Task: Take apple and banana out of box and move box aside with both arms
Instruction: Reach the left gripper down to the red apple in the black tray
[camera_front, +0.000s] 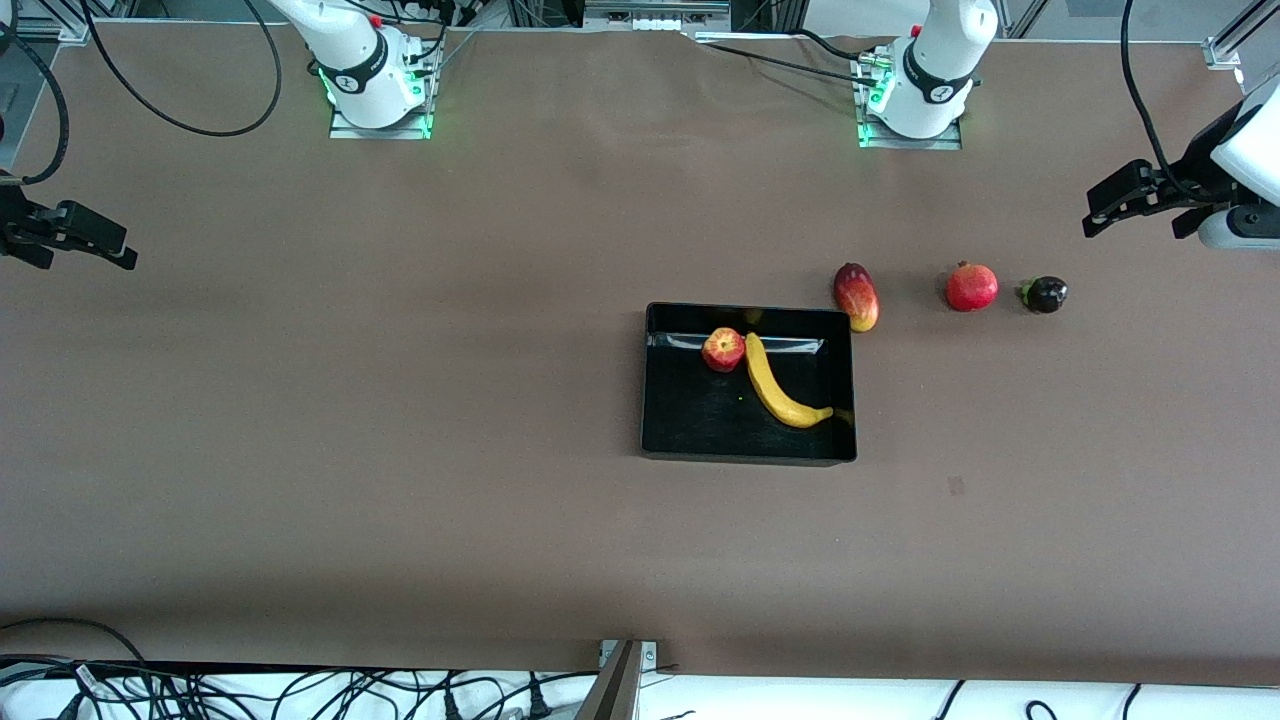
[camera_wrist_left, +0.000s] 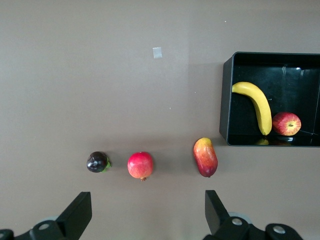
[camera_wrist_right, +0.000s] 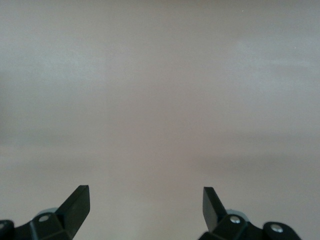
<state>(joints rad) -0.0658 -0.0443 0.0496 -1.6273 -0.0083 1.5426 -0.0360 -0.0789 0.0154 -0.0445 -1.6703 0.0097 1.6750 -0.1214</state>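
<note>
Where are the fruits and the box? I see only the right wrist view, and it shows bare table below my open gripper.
Observer: The black tray lies mid-table, toward the left arm's end.
Operator: Are the fruits in it?
Observer: Yes, the apple and the banana lie inside, side by side.
Operator: And the grippers?
Observer: The left gripper hangs open and empty over the left arm's end, near a mango, a pomegranate and a small dark fruit; your right gripper is over the right arm's end.
</note>
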